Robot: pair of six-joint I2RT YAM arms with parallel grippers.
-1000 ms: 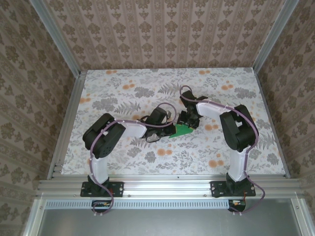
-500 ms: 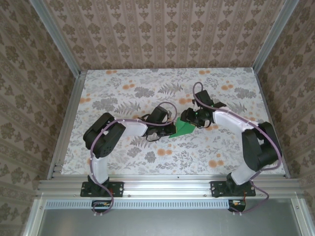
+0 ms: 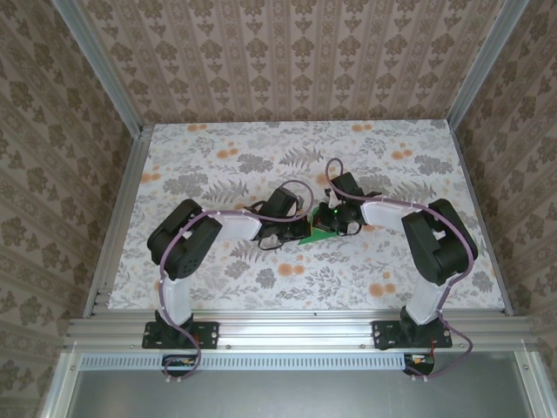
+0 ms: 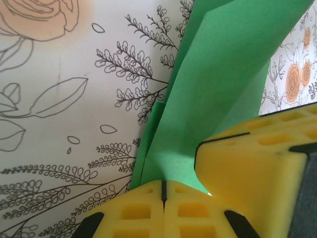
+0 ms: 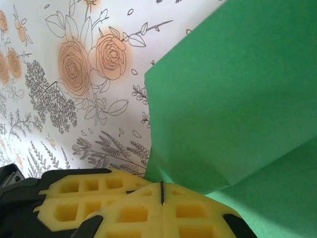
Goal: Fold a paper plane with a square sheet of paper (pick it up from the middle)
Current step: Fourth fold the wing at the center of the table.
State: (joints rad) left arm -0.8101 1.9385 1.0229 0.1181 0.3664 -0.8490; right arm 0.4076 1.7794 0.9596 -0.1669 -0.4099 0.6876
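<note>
The left jaws are closed on the one sheet of paper (image 4: 223, 74). In the left wrist view their two yellow pads (image 4: 133, 213) meet along a thin dark seam, and the bright green sheet rises out of that seam. It is folded, with a crease running up its length and its layers overlapping. A third yellow pad (image 4: 247, 163), the other arm's, sits just beside them on the right, against the green paper.

The right jaws are closed as well, gripping the same sheet. In the right wrist view their pads meet at a seam where the lower edge of the paper is tucked in. The sheet spreads up and to the right as one broad flap, with a second flap below it. Yellow padding of the left jaws lies just to the left.

From above, the paper shows as a small green patch between the two sets of jaws, near the middle of the table (image 3: 218, 165).

There are two arms. The left arm (image 3: 235, 228) rises from its base at the near edge, bends at a black elbow, and runs low and rightward to the paper. The right arm (image 3: 387, 213) mirrors it, reaching leftward. The wrists come nearly nose to nose over the sheet.

The table carries a print of orange roses and grey leaves. Patterned walls (image 3: 287, 61) and an aluminium frame (image 3: 287, 329) surround it.
</note>
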